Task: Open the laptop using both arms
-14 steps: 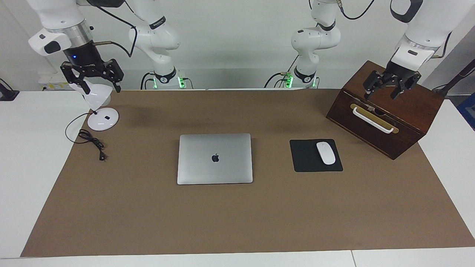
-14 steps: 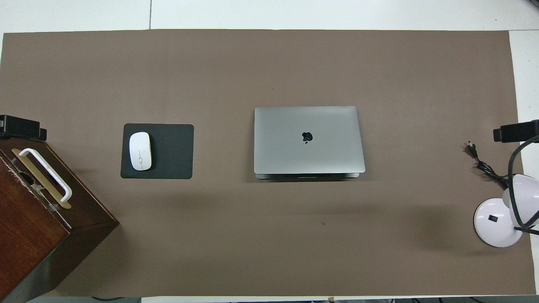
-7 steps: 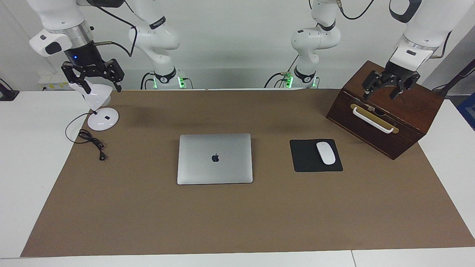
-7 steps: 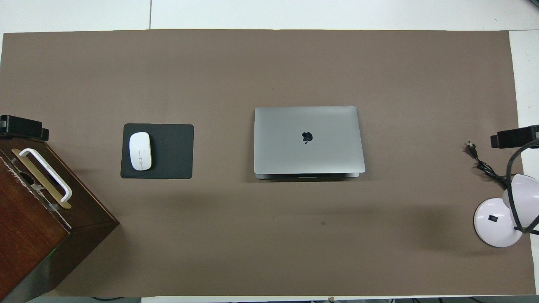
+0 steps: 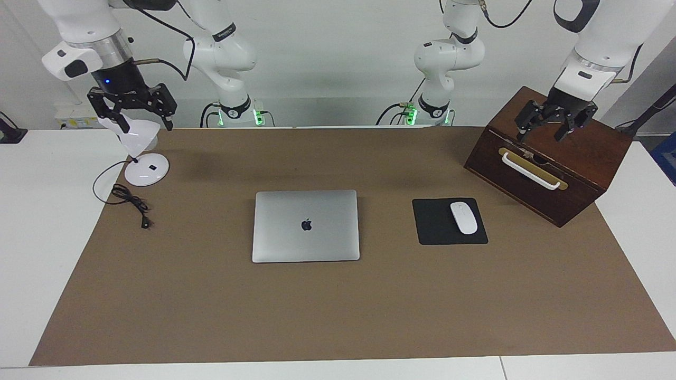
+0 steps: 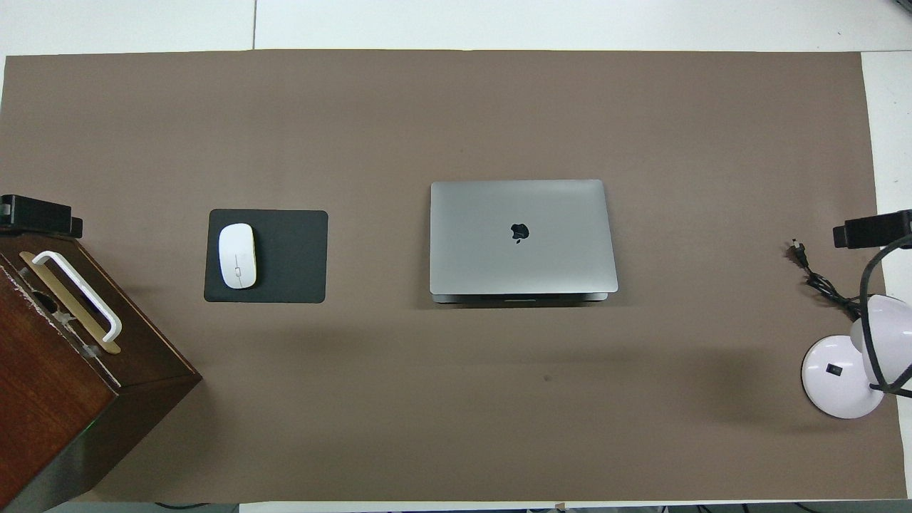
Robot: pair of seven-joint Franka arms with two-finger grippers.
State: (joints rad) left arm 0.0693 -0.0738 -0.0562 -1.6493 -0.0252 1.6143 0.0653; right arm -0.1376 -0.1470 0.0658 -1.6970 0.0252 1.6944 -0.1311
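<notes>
The facing view shows the laptop (image 5: 306, 226) lying shut and flat in the middle of the brown mat (image 5: 338, 306), its lid up with the dark logo showing. Beside it, toward the left arm's end of the table, a black mouse pad (image 5: 435, 224) carries a white mouse (image 5: 463, 217). Nearer to the robots at that same end stands a dark wooden box (image 5: 581, 158) with a white handle (image 5: 529, 171) on its front. The left gripper (image 5: 549, 126) hangs over the top of this box, its fingers spread apart and empty, touching nothing. At the right arm's end of the table a white desk lamp (image 5: 146, 170) stands on its round base, and its black cord (image 5: 129, 200) trails onto the mat. The right gripper (image 5: 132, 113) hovers over the lamp's shade, its fingers standing apart with nothing between them. Both grippers are well apart from the laptop.

The overhead view shows the laptop (image 6: 522, 237) near the middle of the mat (image 6: 456, 107), closed, with its hinge edge on the side farther from the robots. The mouse pad (image 6: 285, 256) and mouse (image 6: 237, 256) lie beside it toward the left arm's end, and the wooden box (image 6: 50, 370) fills that corner, nearer to the robots. Only a dark tip of the left gripper (image 6: 39, 215) shows over the box's edge, and a dark tip of the right gripper (image 6: 871, 229) shows over the mat's edge above the cord (image 6: 819, 281) and lamp (image 6: 841, 377).
</notes>
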